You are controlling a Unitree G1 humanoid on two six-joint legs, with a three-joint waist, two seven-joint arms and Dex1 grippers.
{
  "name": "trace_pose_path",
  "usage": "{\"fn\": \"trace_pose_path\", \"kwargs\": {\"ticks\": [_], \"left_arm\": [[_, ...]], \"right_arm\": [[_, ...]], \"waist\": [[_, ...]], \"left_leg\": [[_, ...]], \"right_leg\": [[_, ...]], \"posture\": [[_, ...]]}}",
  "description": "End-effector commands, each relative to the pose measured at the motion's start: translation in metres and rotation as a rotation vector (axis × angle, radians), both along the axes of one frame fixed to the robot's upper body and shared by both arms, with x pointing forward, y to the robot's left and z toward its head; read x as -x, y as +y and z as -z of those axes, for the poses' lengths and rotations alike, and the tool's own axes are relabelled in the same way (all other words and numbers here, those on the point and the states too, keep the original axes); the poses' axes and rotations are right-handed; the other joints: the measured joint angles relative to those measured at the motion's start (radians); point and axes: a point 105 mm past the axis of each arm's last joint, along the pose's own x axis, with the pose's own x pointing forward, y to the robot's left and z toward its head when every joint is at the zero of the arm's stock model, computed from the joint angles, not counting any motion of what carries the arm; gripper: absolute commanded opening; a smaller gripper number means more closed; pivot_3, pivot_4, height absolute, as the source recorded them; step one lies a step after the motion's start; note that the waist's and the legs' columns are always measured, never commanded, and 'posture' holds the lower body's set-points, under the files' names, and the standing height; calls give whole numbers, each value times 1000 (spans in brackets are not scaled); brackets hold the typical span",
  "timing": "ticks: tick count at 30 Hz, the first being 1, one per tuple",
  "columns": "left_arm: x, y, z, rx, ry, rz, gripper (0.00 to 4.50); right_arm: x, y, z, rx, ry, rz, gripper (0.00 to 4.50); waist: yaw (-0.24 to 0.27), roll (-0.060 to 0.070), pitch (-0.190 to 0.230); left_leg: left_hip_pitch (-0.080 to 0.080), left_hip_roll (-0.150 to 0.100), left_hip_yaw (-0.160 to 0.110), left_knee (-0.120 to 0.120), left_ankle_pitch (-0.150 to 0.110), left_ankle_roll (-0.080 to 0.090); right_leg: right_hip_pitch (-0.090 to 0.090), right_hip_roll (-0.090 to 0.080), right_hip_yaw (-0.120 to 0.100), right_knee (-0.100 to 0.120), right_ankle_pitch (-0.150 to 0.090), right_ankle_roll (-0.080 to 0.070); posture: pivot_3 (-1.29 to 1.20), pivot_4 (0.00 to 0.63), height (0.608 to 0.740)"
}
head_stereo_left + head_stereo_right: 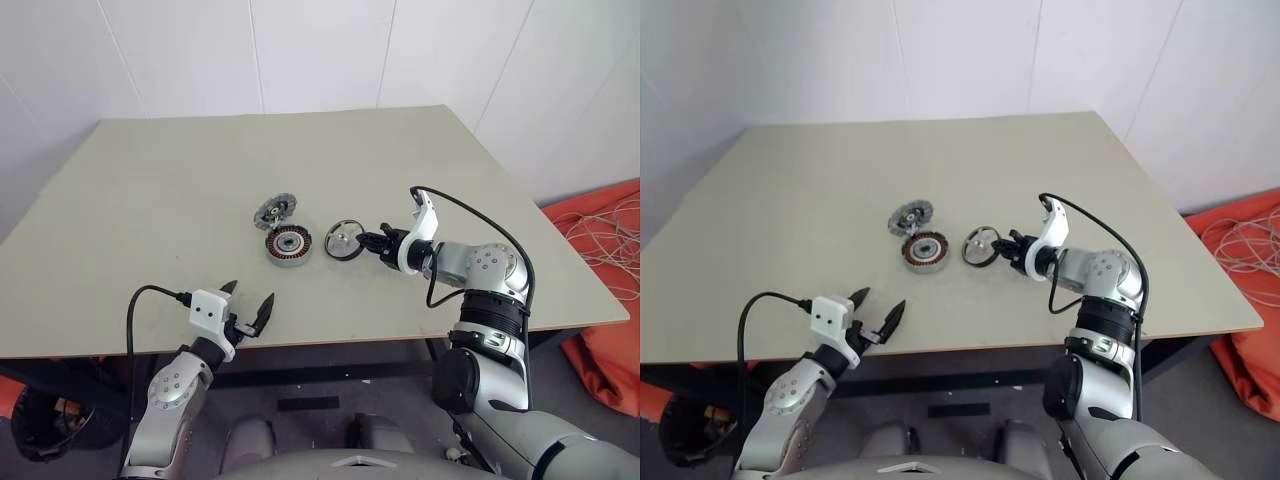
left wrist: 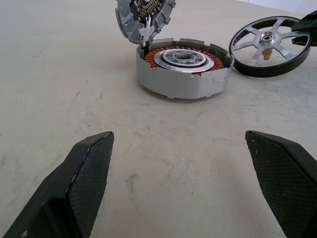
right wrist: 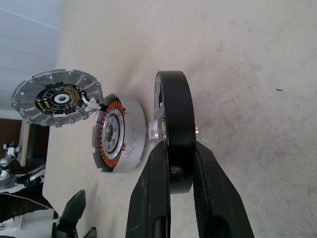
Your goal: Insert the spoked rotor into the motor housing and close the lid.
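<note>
Right gripper (image 3: 181, 173) jaws clamped on the spoked rotor (image 3: 174, 119) rim; motor housing (image 3: 119, 134) just beyond it on the counter (image 1: 150, 180), lid (image 3: 54, 96) hinged open behind. Left gripper (image 1: 248, 312) jaws wide apart, empty, well short. Rotor not yet inserted, lid closing still left.

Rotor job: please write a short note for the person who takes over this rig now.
Right gripper: fingers shut on the rotor rim, rotor tilted on the table.
Left gripper: open, holds nothing, near the front edge.
Housing: on the table, left of the rotor, no rotor in it yet.
Lid: open, tilted up behind the housing.
Done: rotor gripped.
Left: insert rotor, close lid.
</note>
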Motion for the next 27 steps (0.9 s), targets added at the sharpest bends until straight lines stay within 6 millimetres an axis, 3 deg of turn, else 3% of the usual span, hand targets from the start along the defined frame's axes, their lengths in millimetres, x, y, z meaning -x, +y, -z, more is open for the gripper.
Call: {"fn": "trace_pose_path", "kwargs": {"ticks": [1, 7, 14, 27], "left_arm": [[-2, 1, -12, -1, -49, -1, 4500], [-4, 0, -15, 2, -50, -3, 4500], [-5, 0, -16, 5, -49, -1, 4500], [-4, -1, -19, 7, -48, -9, 4500]], "right_arm": [[0, 0, -11, -30, -29, -2, 311], [3, 2, -37, -218, -36, -21, 311], [8, 8, -41, -328, -12, -53, 311], [17, 70, -33, -409, 70, -166, 311]], "waist": [[0, 0, 0], [2, 0, 0], [5, 1, 0], [20, 1, 0]], "left_leg": [[0, 0, 0, -1, 0, 0], [0, -2, 0, -7, 2, -3], [0, -2, 0, -9, 2, -3], [0, -2, 0, -10, 3, -5]], "right_leg": [[0, 0, 0, 0, 0, 0], [-2, 0, 0, 0, 0, -1], [-2, 0, 0, -1, 2, -7], [-4, 0, 0, -1, -1, -2]], "posture": [[0, 0, 740], [0, 0, 740], [0, 0, 740], [0, 0, 740]]}}
